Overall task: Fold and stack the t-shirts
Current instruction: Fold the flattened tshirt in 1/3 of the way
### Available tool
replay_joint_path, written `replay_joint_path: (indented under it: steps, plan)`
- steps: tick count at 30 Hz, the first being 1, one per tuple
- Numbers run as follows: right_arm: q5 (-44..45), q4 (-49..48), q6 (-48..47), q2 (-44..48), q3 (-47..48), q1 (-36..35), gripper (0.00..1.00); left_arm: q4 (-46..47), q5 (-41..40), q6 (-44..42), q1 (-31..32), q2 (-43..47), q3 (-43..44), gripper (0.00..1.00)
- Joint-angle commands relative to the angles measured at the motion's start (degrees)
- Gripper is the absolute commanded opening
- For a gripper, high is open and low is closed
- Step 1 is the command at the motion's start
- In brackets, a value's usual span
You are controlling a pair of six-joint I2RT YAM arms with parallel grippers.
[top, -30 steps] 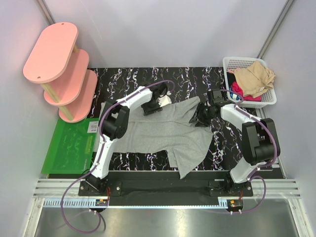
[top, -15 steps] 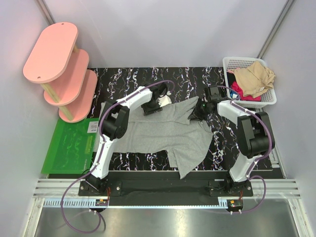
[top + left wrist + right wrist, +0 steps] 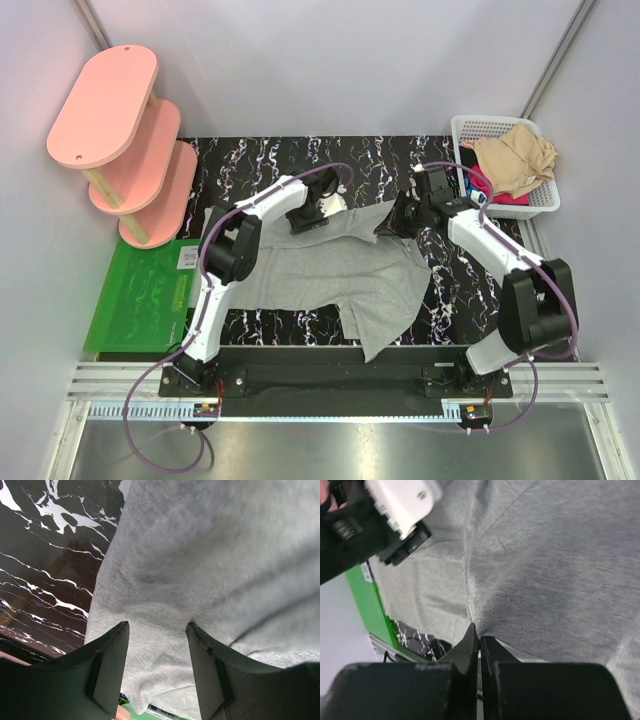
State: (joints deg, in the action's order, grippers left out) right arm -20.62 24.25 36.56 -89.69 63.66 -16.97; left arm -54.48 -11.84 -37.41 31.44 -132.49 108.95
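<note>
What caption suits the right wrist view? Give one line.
Right hand shut on a pinched fold of the grey t-shirt.

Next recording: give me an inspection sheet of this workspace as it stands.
Surface: black marbled table.
Job's things: grey t-shirt spread, rumpled; tan shirt and red shirt in white basket.
Clutter: green mat at left edge.
Grippers: left gripper open over grey cloth; right gripper shut, pinching the grey t-shirt.
Cables: purple cables loop along both arms.
Surroundings: pink shelf, pale walls.
</note>
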Motion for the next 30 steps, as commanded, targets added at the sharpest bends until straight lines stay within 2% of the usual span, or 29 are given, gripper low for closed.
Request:
replay_joint_path:
  steps: [1, 3, 5, 7, 10, 11, 13, 19, 23, 30]
  plan:
    - [0.05, 3.52, 0.8, 5.84, -1.34, -1.74, 0.0, -0.28, 1.73, 0.76, -0.24, 1.0, -2.07, 0.55]
    - [0.41, 4.49, 0.97, 7.07, -2.92, -2.36, 0.0, -0.19, 1.82, 0.85, -0.24, 1.0, -2.6, 0.55]
    - [0.5, 4.75, 0.8, 6.55, -5.37, -2.72, 0.12, 0.07, 1.82, 0.76, -0.24, 1.18, -2.86, 0.55]
    - [-0.11, 4.84, 0.62, 5.76, -7.05, -2.63, 0.15, 0.07, 1.9, 0.76, -0.24, 1.35, -2.95, 0.55]
    - [-1.52, 5.37, 0.1, 3.04, -8.81, -2.72, 0.49, 0.25, 1.64, 0.49, -0.24, 1.79, -2.86, 0.55]
    - [-1.61, 6.33, -0.34, 1.99, -8.47, -2.72, 0.54, 0.25, 1.64, 0.49, -0.15, 1.97, -2.77, 0.55]
    - [-0.13, 7.82, -1.83, 1.27, -6.72, -2.63, 0.56, 0.34, 1.47, 0.23, -0.24, 2.23, -2.95, 0.55]
    - [3.39, 10.38, -3.94, -1.97, 7.16, -0.35, 0.57, 0.6, 0.94, -0.12, -0.41, 3.02, -3.56, 0.55]
    - [6.11, 10.29, -5.79, -10.48, 16.82, 2.64, 0.56, 0.69, 0.76, -0.21, -0.5, 3.99, -4.36, 0.55]
    - [4.81, 8.71, -5.45, -24.29, 23.7, 4.14, 0.52, 1.04, 1.2, 0.4, -0.86, 4.69, -4.97, 0.54]
